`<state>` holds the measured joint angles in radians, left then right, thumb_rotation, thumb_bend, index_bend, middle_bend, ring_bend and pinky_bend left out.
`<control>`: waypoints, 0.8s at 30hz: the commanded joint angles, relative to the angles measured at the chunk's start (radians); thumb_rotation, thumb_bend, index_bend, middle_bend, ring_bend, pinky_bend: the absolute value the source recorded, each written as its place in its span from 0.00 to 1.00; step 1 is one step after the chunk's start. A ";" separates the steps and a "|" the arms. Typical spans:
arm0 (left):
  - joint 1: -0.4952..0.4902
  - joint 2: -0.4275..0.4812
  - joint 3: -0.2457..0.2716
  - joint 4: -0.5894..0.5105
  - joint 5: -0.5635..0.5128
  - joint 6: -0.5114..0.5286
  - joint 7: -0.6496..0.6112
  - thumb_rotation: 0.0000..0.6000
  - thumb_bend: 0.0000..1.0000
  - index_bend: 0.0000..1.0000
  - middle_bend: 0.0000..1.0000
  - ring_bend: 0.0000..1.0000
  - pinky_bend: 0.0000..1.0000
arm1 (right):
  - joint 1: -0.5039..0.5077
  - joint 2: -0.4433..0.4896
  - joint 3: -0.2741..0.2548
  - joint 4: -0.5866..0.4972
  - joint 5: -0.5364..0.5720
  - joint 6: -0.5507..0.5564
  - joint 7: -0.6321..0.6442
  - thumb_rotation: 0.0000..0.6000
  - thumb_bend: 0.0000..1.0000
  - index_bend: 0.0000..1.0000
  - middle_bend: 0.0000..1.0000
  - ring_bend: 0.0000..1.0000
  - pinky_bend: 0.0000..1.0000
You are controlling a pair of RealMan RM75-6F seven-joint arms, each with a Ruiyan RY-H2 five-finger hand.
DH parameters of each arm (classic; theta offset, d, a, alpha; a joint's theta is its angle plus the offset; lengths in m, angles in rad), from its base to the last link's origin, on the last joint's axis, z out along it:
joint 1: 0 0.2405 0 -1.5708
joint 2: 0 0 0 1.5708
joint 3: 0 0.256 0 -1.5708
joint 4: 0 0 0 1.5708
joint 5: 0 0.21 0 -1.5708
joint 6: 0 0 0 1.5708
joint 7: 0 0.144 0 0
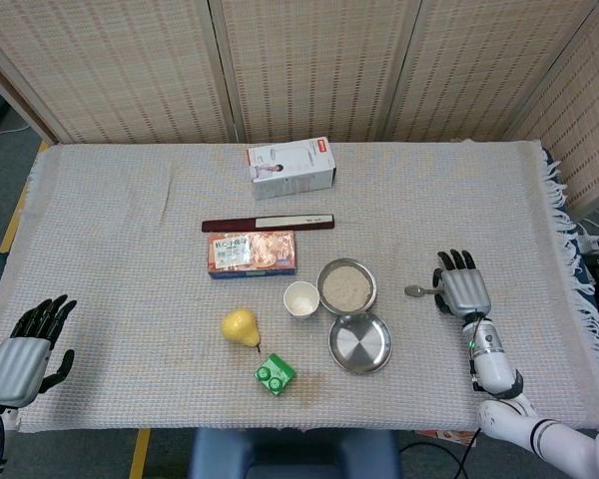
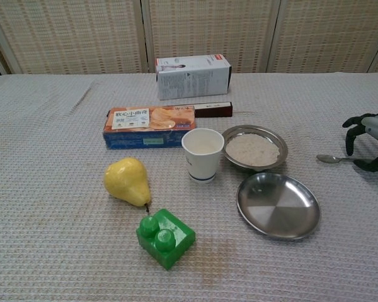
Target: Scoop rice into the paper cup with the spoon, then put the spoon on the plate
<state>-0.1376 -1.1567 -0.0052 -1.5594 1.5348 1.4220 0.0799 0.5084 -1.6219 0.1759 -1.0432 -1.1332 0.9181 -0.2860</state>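
A metal spoon [image 1: 417, 291] [image 2: 331, 159] lies on the cloth right of the rice bowl [image 1: 346, 286] [image 2: 254, 148], bowl end pointing left. My right hand [image 1: 462, 290] [image 2: 369, 139] hovers over the spoon's handle with fingers apart and curved, and I cannot tell if it touches. The white paper cup [image 1: 300, 298] [image 2: 203, 154] stands upright left of the rice bowl. The empty steel plate [image 1: 360, 342] [image 2: 278, 206] sits in front of the bowl. My left hand [image 1: 27, 349] hovers open at the near left corner, far from everything.
A yellow pear [image 2: 127, 181] and a green block [image 2: 166, 238] lie near the front. A biscuit box [image 2: 149, 126], a dark slim box [image 1: 268, 224] and a white carton [image 2: 193, 75] stand behind the cup. The fringed table edge [image 1: 569, 249] is at the right.
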 commanded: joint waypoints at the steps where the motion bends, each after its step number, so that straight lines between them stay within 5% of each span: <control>1: -0.002 -0.001 0.001 0.001 -0.001 -0.004 0.002 1.00 0.48 0.00 0.00 0.00 0.12 | 0.003 -0.005 0.000 0.004 0.006 -0.005 -0.002 1.00 0.33 0.48 0.10 0.00 0.00; 24: -0.004 0.002 0.004 0.003 0.002 -0.005 -0.005 1.00 0.48 0.00 0.00 0.00 0.12 | 0.017 -0.024 -0.005 0.011 0.025 -0.007 -0.023 1.00 0.32 0.55 0.12 0.00 0.00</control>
<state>-0.1419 -1.1549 -0.0011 -1.5560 1.5368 1.4168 0.0754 0.5252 -1.6461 0.1709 -1.0328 -1.1088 0.9105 -0.3092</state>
